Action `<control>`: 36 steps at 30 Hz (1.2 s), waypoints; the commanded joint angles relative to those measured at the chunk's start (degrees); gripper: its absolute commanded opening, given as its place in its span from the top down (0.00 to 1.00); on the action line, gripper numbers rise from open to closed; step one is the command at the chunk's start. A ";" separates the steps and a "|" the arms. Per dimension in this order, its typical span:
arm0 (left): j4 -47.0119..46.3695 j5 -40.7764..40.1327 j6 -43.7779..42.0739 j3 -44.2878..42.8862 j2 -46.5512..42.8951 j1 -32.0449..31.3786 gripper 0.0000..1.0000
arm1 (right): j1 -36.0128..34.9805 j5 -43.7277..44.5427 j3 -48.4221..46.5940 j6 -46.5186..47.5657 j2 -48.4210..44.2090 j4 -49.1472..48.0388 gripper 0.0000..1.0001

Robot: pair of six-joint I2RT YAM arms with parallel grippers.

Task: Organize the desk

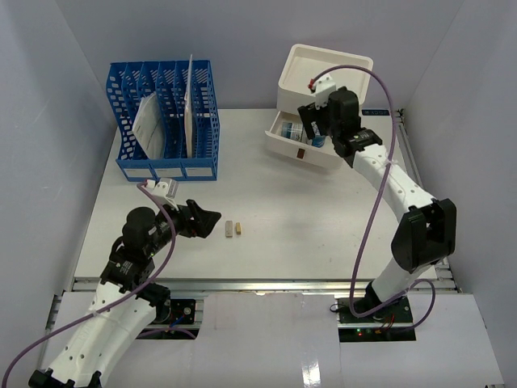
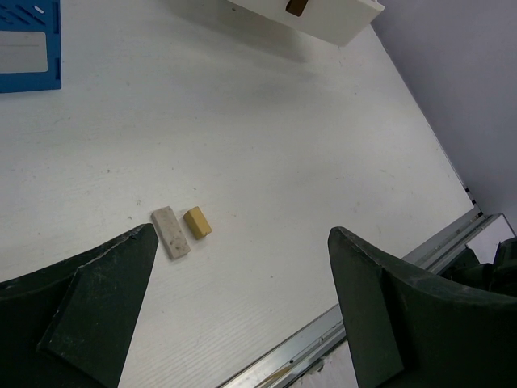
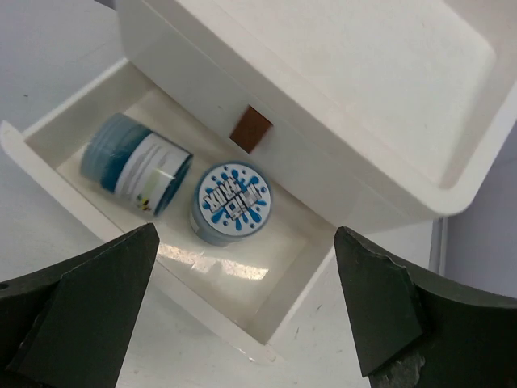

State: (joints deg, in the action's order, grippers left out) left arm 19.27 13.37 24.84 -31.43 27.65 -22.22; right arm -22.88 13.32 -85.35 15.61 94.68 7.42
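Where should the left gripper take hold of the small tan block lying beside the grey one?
On its two short end faces, coming straight down. The tan block lies flat on the desk, and the longer grey block sits close along one long side, leaving little finger room there; its ends are free. The open left gripper looks wide enough.

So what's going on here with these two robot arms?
They are tidying the desk. The right gripper, open, hovers over the pulled-out drawer of the white drawer box, which holds two blue tubs, one on its side. The left gripper, also open, is poised near a grey eraser and a smaller tan eraser lying side by side on the desk. Neither gripper holds anything.
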 commanded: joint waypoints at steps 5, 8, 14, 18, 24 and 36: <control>-0.46 0.23 -0.34 0.88 -0.78 0.09 0.02 | 2.80 -3.82 -0.15 -18.70 3.92 0.31 0.10; -0.38 0.00 -0.32 0.93 -0.85 0.15 0.02 | 3.33 -3.94 -1.82 -19.43 6.57 0.31 0.10; -0.37 -0.10 -0.41 0.91 -0.25 0.09 0.02 | 4.18 -2.14 -1.88 -18.42 9.11 -1.10 0.09; -0.37 -0.10 -0.41 0.90 0.16 0.16 0.02 | 4.33 -2.16 -1.29 -17.30 10.66 -3.98 0.07; -0.18 -0.55 -0.25 0.95 0.09 0.16 0.02 | 4.33 -2.58 -2.16 -17.58 13.69 -6.74 0.02; 0.07 -1.43 -0.14 0.95 0.14 0.07 0.02 | 6.25 -6.65 -1.88 -19.35 16.04 -12.65 0.30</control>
State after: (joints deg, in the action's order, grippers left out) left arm 19.33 12.57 24.88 -30.70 27.79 -22.22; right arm -17.45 9.23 -86.46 -3.67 111.28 1.38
